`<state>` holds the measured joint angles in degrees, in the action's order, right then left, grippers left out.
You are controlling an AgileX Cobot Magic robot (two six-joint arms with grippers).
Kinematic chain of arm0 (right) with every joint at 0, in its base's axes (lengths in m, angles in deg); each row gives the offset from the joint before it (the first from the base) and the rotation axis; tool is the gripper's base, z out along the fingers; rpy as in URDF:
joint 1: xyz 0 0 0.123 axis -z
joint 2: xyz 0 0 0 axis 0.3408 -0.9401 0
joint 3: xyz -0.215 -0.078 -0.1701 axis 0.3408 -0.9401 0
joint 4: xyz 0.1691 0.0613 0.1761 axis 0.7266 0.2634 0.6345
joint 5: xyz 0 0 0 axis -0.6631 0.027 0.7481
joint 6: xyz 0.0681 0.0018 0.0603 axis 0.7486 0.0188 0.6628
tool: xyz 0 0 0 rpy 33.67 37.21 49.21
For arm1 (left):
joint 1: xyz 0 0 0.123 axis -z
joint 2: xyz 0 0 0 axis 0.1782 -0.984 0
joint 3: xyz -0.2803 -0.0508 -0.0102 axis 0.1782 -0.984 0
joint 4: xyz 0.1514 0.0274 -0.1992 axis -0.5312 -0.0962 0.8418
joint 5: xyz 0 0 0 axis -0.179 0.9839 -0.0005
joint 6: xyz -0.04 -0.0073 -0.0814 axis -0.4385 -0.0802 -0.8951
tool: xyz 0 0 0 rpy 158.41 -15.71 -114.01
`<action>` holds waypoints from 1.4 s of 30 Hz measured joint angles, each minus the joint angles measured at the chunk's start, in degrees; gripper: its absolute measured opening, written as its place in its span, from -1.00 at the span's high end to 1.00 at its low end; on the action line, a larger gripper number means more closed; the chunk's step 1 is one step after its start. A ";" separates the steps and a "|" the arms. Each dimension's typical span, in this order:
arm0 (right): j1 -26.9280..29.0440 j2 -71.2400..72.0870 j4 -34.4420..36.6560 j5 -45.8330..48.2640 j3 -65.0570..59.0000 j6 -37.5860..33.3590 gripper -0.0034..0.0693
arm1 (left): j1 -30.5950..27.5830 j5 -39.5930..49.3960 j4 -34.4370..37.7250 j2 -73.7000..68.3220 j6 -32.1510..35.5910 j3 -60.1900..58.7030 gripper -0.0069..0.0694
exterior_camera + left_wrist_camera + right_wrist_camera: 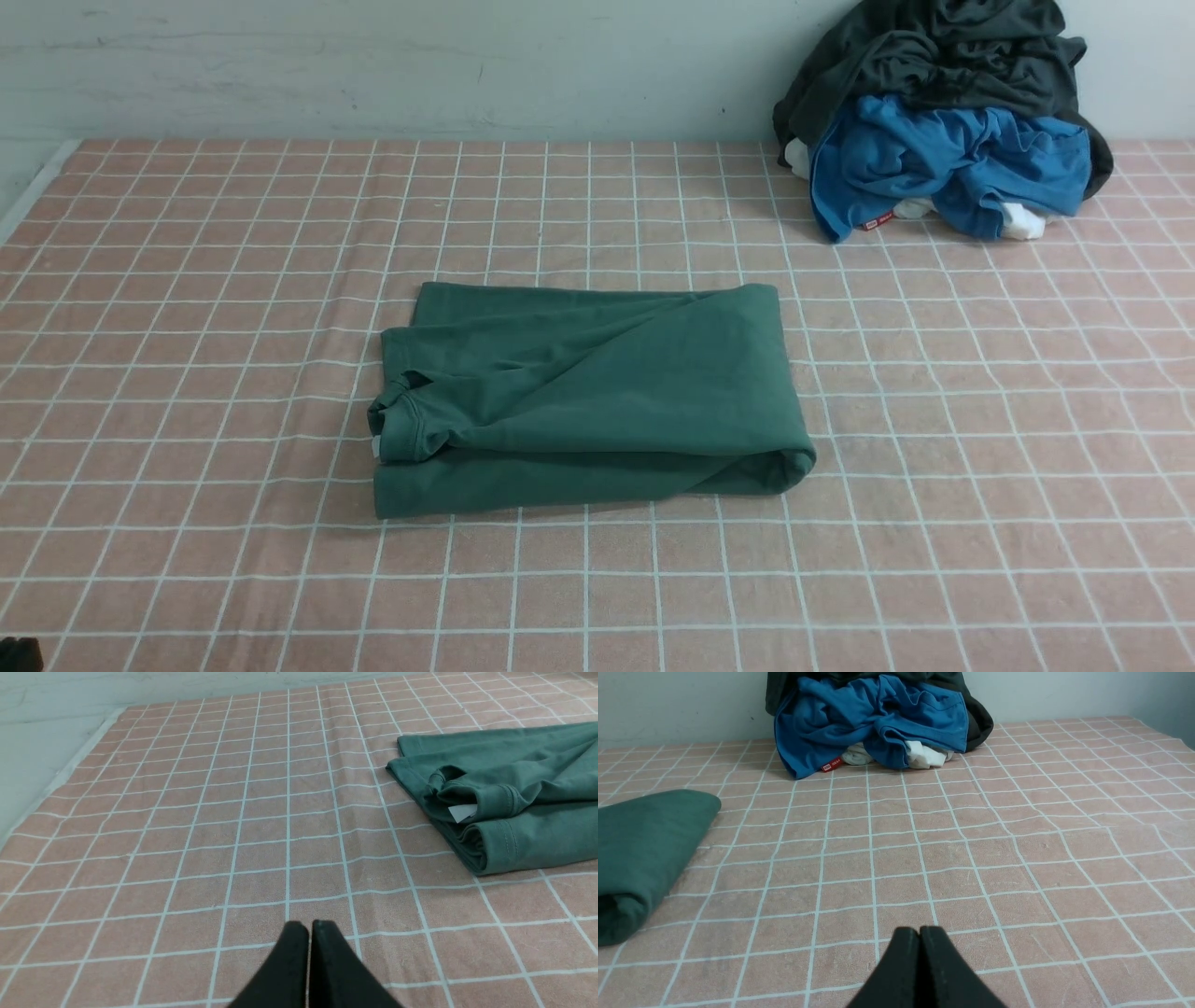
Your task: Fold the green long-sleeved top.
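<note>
Dark green cotton long-sleeved top (588,397) lies folded (label showing), clear of both empty, closed grippers (309,926) (920,929); only edge-squaring advisable.

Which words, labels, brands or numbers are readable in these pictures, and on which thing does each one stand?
No text can be read.
Red tag under the blue garment: white characters, too small and blurred to read.
White label at the neck of the green long-sleeved top: appears blank, no print can be made out.
</note>
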<state>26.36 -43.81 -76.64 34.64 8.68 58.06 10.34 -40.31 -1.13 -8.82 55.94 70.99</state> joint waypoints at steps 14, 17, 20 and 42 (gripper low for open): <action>0.00 0.00 0.00 0.00 0.00 0.00 0.94 | 0.00 0.00 0.00 0.00 0.11 0.00 0.83; 0.00 0.00 0.00 0.00 0.00 0.00 0.94 | 0.00 0.00 0.00 0.00 0.11 0.00 0.83; 0.00 0.00 0.00 0.00 0.00 0.00 0.94 | 0.00 0.00 0.00 0.00 0.11 0.00 0.83; 0.00 0.00 0.00 0.00 0.00 0.00 0.94 | -1.50 0.00 0.00 0.00 0.11 0.00 0.83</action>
<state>26.36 -43.81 -76.64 34.64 8.68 58.06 8.83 -40.31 -1.13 -8.82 56.04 70.99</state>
